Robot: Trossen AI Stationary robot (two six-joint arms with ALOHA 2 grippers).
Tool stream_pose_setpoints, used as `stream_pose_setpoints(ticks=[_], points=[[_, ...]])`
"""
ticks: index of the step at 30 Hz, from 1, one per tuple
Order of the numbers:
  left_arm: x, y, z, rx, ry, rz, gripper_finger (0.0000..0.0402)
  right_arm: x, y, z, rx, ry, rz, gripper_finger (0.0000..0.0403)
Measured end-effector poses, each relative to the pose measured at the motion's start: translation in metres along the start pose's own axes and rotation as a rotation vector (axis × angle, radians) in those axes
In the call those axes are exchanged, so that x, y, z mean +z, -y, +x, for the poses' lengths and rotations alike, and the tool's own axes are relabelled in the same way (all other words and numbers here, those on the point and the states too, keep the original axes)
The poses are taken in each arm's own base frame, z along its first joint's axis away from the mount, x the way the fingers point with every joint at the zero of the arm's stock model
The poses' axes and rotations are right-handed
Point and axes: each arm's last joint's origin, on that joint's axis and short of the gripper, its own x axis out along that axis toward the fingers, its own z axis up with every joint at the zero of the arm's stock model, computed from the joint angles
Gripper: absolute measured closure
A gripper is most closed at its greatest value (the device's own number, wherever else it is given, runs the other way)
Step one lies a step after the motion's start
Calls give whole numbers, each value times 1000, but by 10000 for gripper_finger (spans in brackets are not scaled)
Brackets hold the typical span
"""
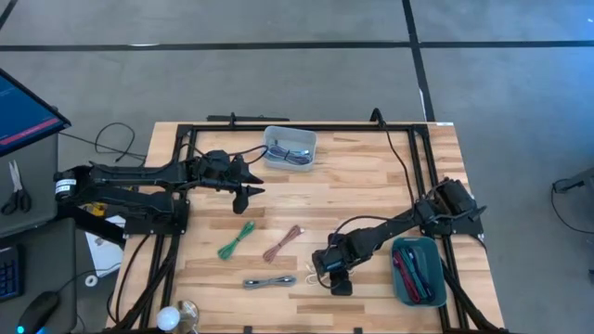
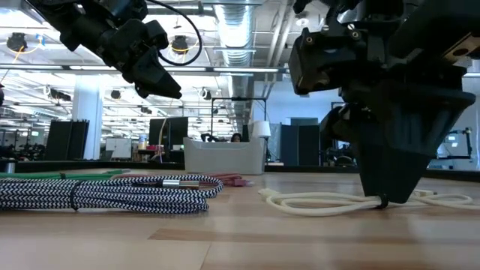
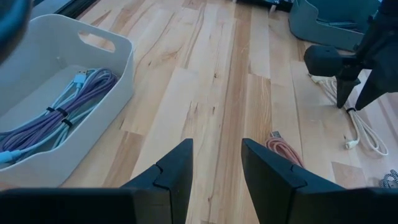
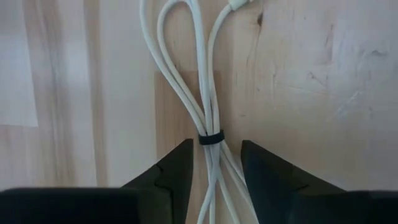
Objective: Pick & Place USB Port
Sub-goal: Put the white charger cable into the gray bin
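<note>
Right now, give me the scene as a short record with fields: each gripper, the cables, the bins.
right gripper: down at the table, fingers open astride the white cable
left gripper: raised, open, empty, near the white bin
white bin: holds cables
teal bin: holds red cable
loose on table: green cable, pink cable, braided cable

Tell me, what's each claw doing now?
Right gripper down, open astride white cable. Left gripper waits near white bin, open, empty. Nothing in the way.
</note>
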Motion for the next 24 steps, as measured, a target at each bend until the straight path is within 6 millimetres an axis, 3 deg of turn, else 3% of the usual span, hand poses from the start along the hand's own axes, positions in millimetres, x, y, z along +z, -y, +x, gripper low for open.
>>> stream_pose_setpoints(ticks=[4, 11, 24], points=[[0, 0, 0, 0, 0, 0, 266, 0, 0, 0, -2, -1, 1, 302], [0, 0, 0, 0, 0, 0, 266, 0, 1, 1, -1, -2, -8, 389], [0, 0, 0, 0, 0, 0, 266, 1, 4, -3, -1, 5, -26, 401]])
